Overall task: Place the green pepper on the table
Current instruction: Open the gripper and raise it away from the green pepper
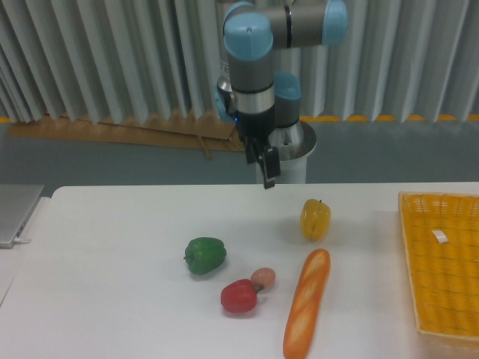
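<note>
Camera view, read from the left: a grey slab (16, 213) lies at the far left edge of the white surface (105, 299), one of it. Next comes the green pepper (205, 255), one only, resting free on the surface, nothing touching it. Just to its right and nearer the camera sit one red pepper (239, 296) and one small pinkish round thing (263, 278), these two touching or nearly so. High above, the end effector (269, 166) hangs toward the back edge of the surface, holding nothing; whether its fingers stand apart or together I cannot tell from this angle. The green pepper lies below it, to the left and toward the camera, well apart, blocky with no clear long axis. Further right are one baguette (307, 302), lengthwise toward the camera, one yellow pepper (315, 219) upright, and one yellow basket (441, 265) at the right edge. By my reading the placing looks done.
</note>
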Tool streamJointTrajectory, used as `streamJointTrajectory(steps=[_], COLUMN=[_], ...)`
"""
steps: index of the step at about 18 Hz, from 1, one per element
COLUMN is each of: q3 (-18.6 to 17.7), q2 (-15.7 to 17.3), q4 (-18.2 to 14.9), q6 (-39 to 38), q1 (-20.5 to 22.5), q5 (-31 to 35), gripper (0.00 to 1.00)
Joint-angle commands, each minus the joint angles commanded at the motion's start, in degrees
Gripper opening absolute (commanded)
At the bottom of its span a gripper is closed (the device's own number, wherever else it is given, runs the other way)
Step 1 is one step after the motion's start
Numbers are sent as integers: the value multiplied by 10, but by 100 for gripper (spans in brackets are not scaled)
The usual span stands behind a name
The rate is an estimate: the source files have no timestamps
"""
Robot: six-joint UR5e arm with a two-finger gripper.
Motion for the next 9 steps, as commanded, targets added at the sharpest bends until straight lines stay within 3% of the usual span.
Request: streamJointTrajectory(steps=[4, 9], q3=[3, 5], q2=[0, -4], q4=[-22, -20], q6=[0, 0], q1=[-4, -4], q5=[-4, -13], gripper=[100, 100])
